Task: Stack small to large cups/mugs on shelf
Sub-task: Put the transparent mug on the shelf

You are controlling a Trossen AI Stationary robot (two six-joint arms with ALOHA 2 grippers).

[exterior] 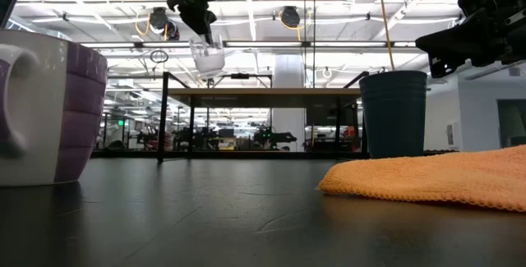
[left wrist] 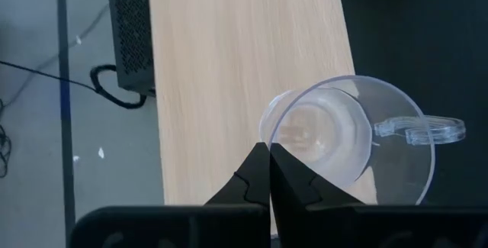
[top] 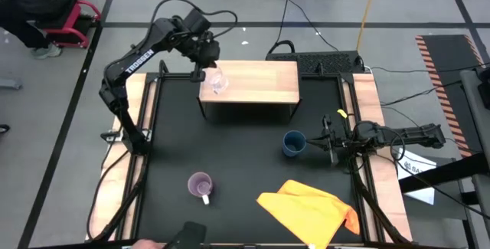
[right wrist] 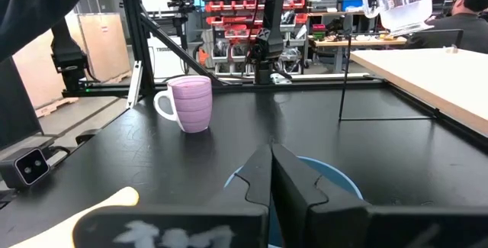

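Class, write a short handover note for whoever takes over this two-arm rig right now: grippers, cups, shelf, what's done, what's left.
Left gripper: shut on the tiny clear glass cup, held above the light wooden shelf top, at its left end.
Right gripper: shut and empty, just above the larger dark blue cup's rim, cup on the black table.
Light purple handled mug: on the table, untouched.
Done: nothing placed yet.
Left: set down glass, then mug, then blue cup.

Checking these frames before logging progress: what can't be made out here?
- Whether the clear glass, held by the left gripper, touches the shelf: high view looks straight down.
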